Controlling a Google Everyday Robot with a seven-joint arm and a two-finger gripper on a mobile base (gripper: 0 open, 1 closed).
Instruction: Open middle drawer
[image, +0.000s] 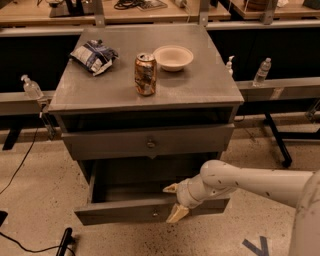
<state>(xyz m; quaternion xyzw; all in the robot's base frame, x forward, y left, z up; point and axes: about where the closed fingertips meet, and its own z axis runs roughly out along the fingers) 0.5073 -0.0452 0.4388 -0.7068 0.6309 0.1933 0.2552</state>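
The middle drawer is a grey front with a small round knob, under the cabinet top's dark gap, and it looks closed. Below it the bottom drawer is pulled out, with its own knob. My gripper comes in from the right on a white arm and is open. One tan finger is above the bottom drawer's front rim and the other is in front of that front. It holds nothing and is well below the middle drawer's knob.
On the cabinet top stand a soda can, a white bowl and a chip bag. Plastic bottles sit on side rails. A black cable and a stand foot lie on the floor at left.
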